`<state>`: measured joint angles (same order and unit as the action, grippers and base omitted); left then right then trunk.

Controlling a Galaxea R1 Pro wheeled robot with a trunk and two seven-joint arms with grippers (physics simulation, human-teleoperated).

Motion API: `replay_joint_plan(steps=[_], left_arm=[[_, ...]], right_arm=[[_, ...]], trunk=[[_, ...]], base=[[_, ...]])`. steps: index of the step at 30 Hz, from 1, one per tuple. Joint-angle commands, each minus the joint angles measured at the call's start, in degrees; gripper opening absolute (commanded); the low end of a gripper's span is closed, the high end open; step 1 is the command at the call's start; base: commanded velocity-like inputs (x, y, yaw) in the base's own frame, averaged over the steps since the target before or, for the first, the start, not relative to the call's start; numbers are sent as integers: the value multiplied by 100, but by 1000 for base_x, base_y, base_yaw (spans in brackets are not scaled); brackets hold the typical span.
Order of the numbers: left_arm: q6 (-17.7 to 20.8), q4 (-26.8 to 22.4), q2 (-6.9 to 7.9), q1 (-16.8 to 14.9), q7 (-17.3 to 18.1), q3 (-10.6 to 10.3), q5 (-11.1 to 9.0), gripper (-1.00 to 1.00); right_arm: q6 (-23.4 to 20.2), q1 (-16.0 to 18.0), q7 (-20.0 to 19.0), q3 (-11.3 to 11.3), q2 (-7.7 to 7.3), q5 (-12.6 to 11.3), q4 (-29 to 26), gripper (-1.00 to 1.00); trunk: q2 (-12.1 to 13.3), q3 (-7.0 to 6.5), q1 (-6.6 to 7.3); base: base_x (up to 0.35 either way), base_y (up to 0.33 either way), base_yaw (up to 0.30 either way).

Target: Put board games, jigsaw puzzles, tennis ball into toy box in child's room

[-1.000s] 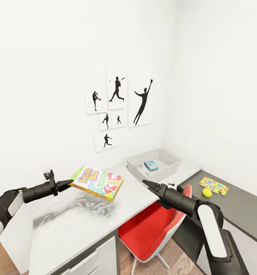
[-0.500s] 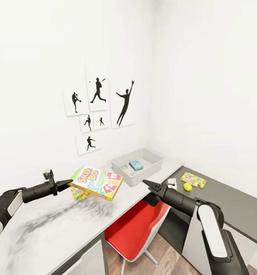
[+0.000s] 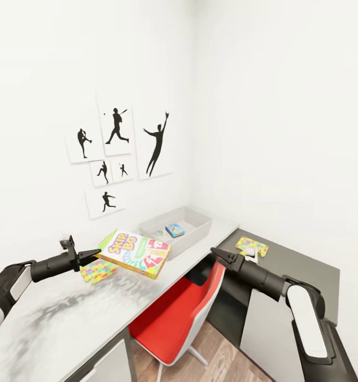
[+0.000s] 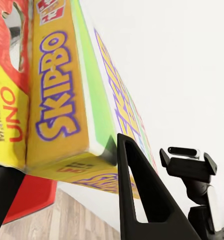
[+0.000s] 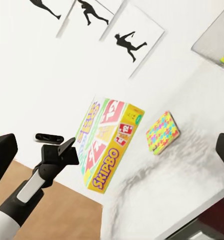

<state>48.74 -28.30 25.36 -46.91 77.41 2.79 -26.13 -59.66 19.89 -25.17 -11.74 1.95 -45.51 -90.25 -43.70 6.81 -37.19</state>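
Head view: left gripper clamped on the Skip-Bo board game, carried in the air above the white table, short of the toy box. Box already holds a small blue box and another item too blurred to name. Two jigsaw puzzles remain out. Right gripper is empty; its jaws are parted. Tennis ball is probably hidden behind it.

A white marbled L-shaped table is set into the room's corner, joined by a dark grey section. A grey rectangular toy box is placed near the corner. A multicoloured jigsaw puzzle lies toward the wall edge, another on the dark section.
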Motion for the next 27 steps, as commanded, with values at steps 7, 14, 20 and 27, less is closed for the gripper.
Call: replay_joint_plan(steps=[7,14,20,27], left_arm=[[57,-1,-7,-3,11,3,-15,-100],[57,-1,-11,-3,11,3,-15,-100],[51,-1,-13,-3,9,3,-15,-100],[48,-1,-14,-3,11,2,-14,-100]], right_arm=[[-26,-29,-58,-97,-11,49,-1,100],[-21,-41,-58,-131,-11,44,-1,100],[-20,-45,-55,-150,-11,50,-1,100],[121,-46,-48,-149,-11,62,46,100]], trunk=[[-7,9,-2],[-7,9,-2],[-7,8,-2],[-7,5,-2]], base=[[74,-241,-1],[75,-263,0],[116,-268,45],[165,-232,119]])
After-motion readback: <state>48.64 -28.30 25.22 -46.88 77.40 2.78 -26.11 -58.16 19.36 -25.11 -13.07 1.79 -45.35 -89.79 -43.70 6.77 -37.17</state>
